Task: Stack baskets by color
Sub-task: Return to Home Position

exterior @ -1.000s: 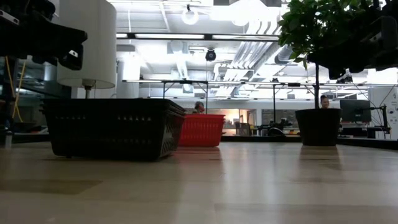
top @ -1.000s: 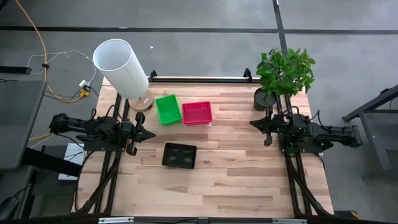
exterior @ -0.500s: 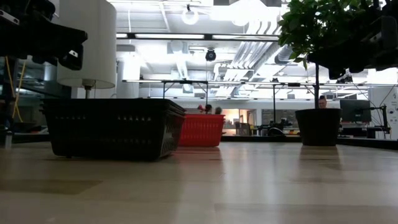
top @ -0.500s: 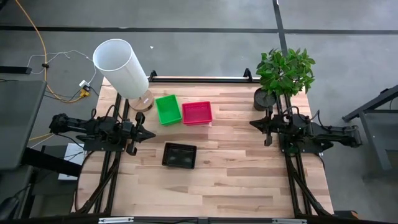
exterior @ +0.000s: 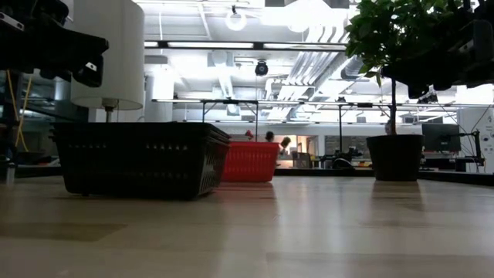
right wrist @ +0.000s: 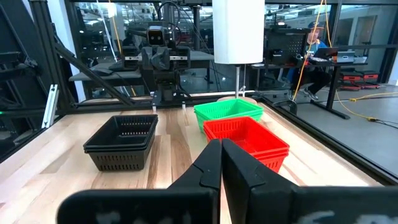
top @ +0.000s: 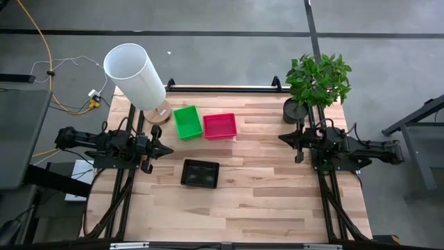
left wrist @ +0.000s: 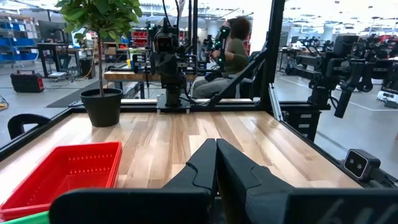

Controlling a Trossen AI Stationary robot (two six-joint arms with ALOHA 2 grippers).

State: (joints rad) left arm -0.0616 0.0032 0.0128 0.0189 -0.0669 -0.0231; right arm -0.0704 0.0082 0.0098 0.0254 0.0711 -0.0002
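High view: the left claw (top: 161, 150) hovers over the left table (top: 263, 201) edge and the right claw (top: 284, 139) over the right edge, tips facing each other; both arms and all baskets match the frames from a second ago. The black stack (top: 200, 173) lies ahead of the left claw, slightly toward the near edge. The green stack (top: 186, 121) and red stack (top: 220, 126) stand side by side, touching, ahead of it toward the far edge; all three are well apart from the right claw. The cylinder (top: 135, 76) stands beside the left arm, the plant (top: 318, 80) beside the right. Low view: black stack in front, red stack behind it, neither displaced; only the people (exterior: 270, 137) in the far room have shifted position. Left wrist view: the fingers (left wrist: 202, 165) are pressed together, holding nothing; the red stack lies forward and to one side, the right arm opposite. Right wrist view: the fingers (right wrist: 211, 163) are likewise closed and empty, with the three stacks forward of them.
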